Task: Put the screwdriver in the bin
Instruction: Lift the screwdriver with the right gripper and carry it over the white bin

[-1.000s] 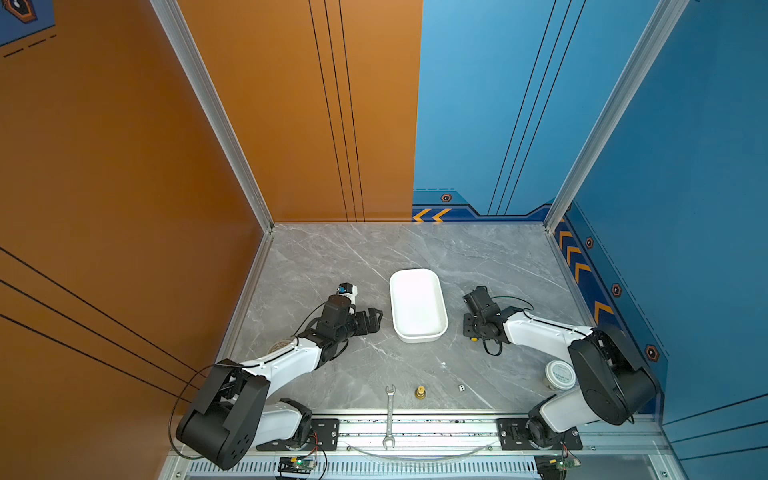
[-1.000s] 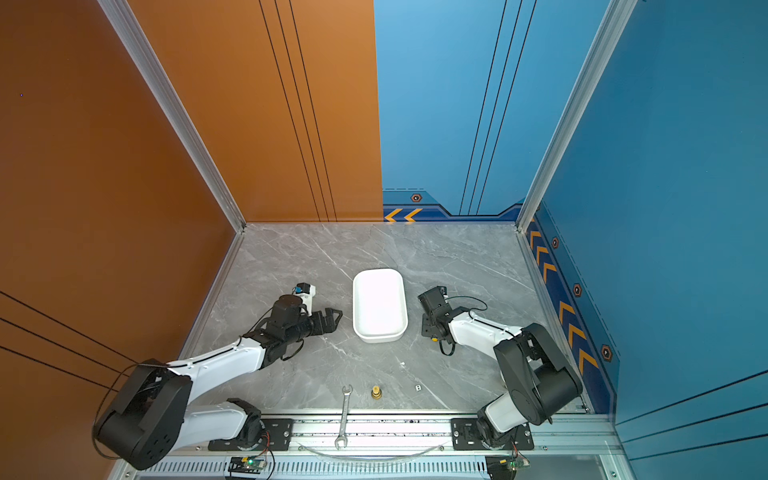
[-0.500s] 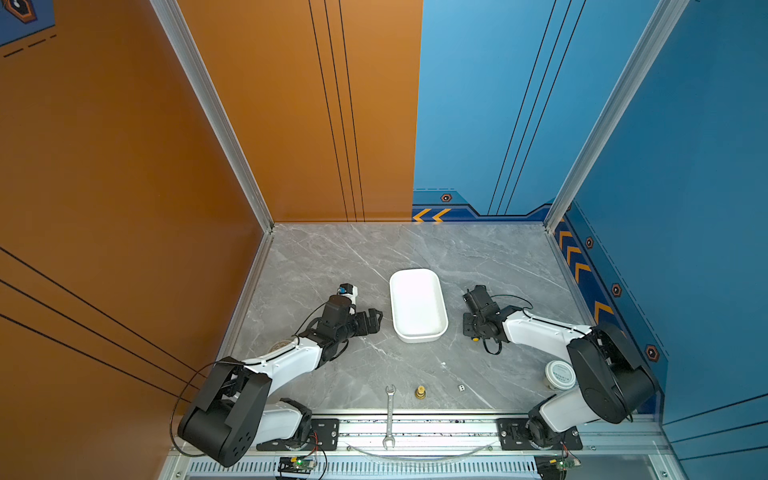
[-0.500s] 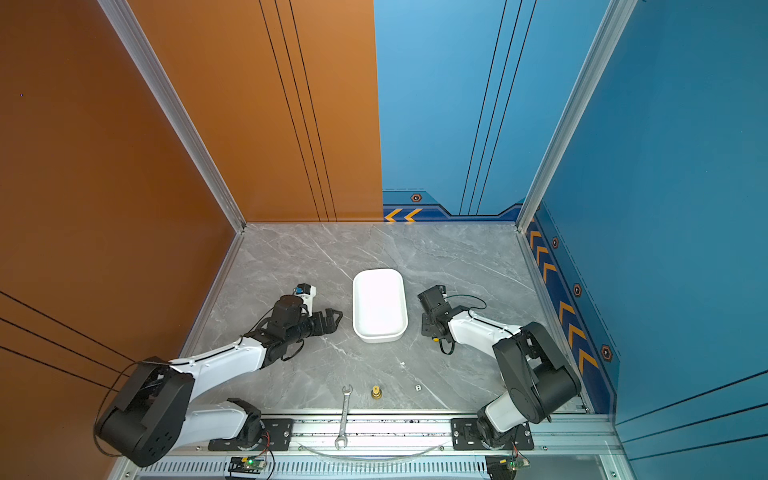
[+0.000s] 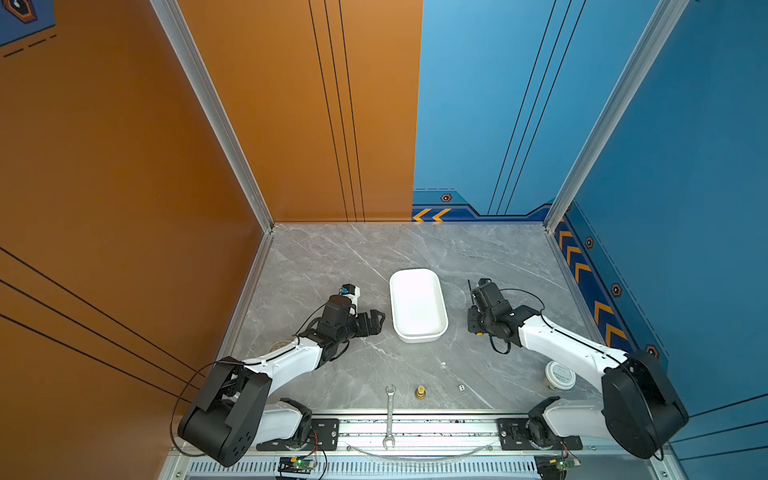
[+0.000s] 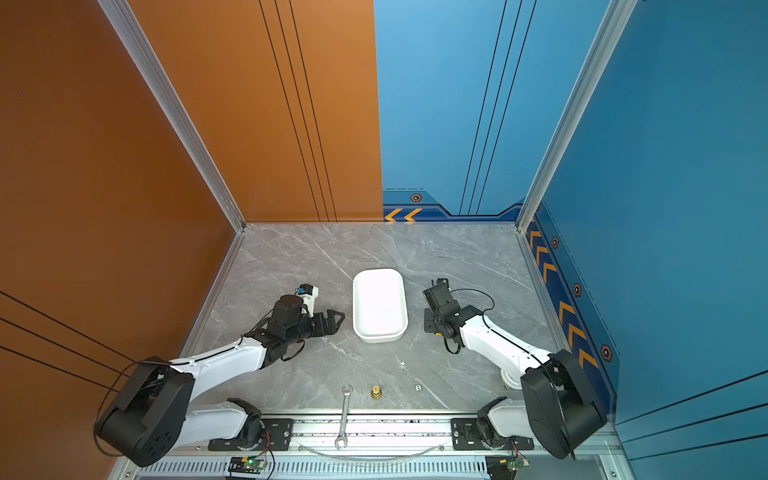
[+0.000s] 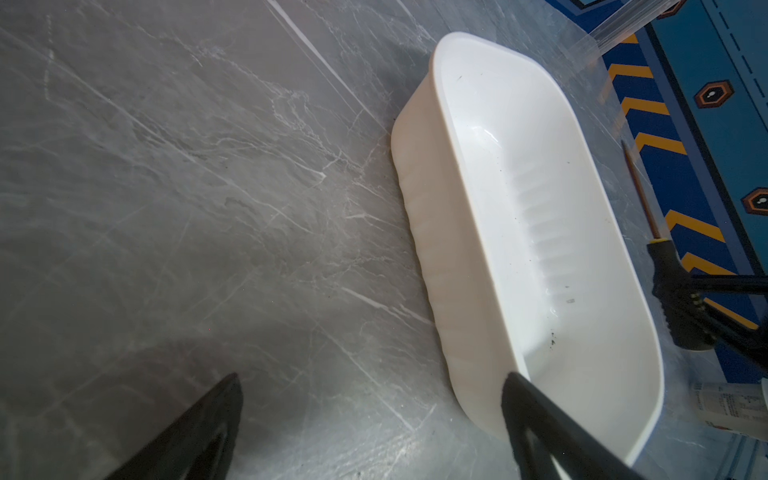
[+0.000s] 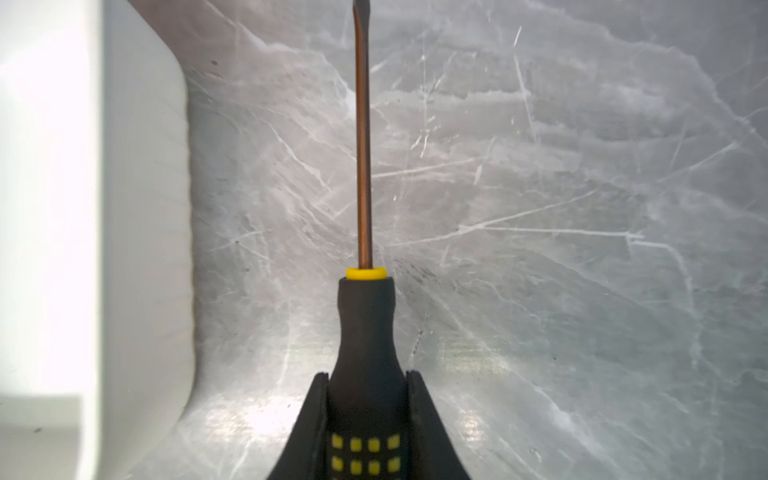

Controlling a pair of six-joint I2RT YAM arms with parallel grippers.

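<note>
The white bin (image 5: 417,305) (image 6: 379,305) lies on the grey marble table between the two arms, with nothing in it. My right gripper (image 8: 367,376) (image 5: 474,320) is just to the bin's right and low over the table. It is shut on the screwdriver's (image 8: 365,328) black, yellow-dotted handle. The thin shaft (image 8: 363,145) runs forward alongside the bin wall (image 8: 141,208). My left gripper (image 7: 372,378) (image 5: 376,320) is open and empty beside the bin's near left corner (image 7: 453,332). The left wrist view also catches the screwdriver (image 7: 673,286) beyond the bin.
A silver wrench (image 5: 389,415), a small brass fitting (image 5: 420,392) and a tiny white cube (image 5: 461,387) lie near the front edge. A round white-lidded jar (image 5: 560,375) stands under the right arm. Orange and blue walls close in the table.
The right gripper's jaws have shut on the screwdriver handle. The right arm has also shifted, its elbow moving out to the right; the left arm has stayed almost where it was.
</note>
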